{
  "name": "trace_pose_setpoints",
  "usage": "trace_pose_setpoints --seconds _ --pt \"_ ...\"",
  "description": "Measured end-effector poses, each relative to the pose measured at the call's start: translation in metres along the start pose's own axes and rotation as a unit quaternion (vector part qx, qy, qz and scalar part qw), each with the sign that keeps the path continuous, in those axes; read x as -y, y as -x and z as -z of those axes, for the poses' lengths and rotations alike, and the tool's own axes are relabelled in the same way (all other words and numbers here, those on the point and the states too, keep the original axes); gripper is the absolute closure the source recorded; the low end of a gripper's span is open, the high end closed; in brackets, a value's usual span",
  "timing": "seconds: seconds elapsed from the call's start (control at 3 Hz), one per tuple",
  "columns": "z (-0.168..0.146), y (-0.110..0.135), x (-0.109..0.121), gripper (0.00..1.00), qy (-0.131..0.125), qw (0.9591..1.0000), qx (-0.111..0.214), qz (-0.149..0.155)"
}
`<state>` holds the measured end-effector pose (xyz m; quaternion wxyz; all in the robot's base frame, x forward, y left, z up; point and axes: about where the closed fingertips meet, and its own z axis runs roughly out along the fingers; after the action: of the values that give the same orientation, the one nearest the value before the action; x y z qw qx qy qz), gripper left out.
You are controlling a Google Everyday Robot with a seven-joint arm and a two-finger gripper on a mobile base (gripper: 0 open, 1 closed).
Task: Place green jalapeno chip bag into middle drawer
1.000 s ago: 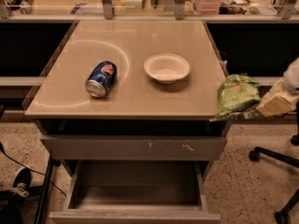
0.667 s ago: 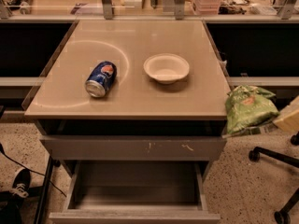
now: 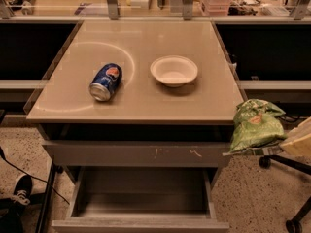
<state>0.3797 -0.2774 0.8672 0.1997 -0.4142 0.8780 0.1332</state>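
Camera view | gripper (image 3: pixel 287 145), 3 o'clock, clasped green jalapeno chip bag (image 3: pixel 255 126) | long axis ran 1–7 o'clock

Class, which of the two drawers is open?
The middle drawer, the lower one, pulled out; the scratched front above is shut. The gripper holds the green jalapeno chip bag beside the table.

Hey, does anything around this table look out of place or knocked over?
The blue soda can lies on its side on the tabletop, left of the white bowl. The gripper, off the table's right edge, holds the green jalapeno chip bag in midair.
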Motion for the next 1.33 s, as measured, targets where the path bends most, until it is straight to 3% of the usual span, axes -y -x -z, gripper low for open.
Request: trace_pose_setpoints --seconds 0.33,0.67,1.0,1.33 --pt "-0.007 -0.018 -0.041 1.00 0.024 0.9996 0.012 -0.008" --pt "-0.014 -0.036 -0.079 1.00 0.065 0.9972 0.035 -0.016" --pt "-0.052 -0.034 -0.111 1.00 0.143 0.9881 0.057 -0.005" --pt "-0.107 -0.009 -0.137 1.00 0.229 0.9701 0.079 0.020"
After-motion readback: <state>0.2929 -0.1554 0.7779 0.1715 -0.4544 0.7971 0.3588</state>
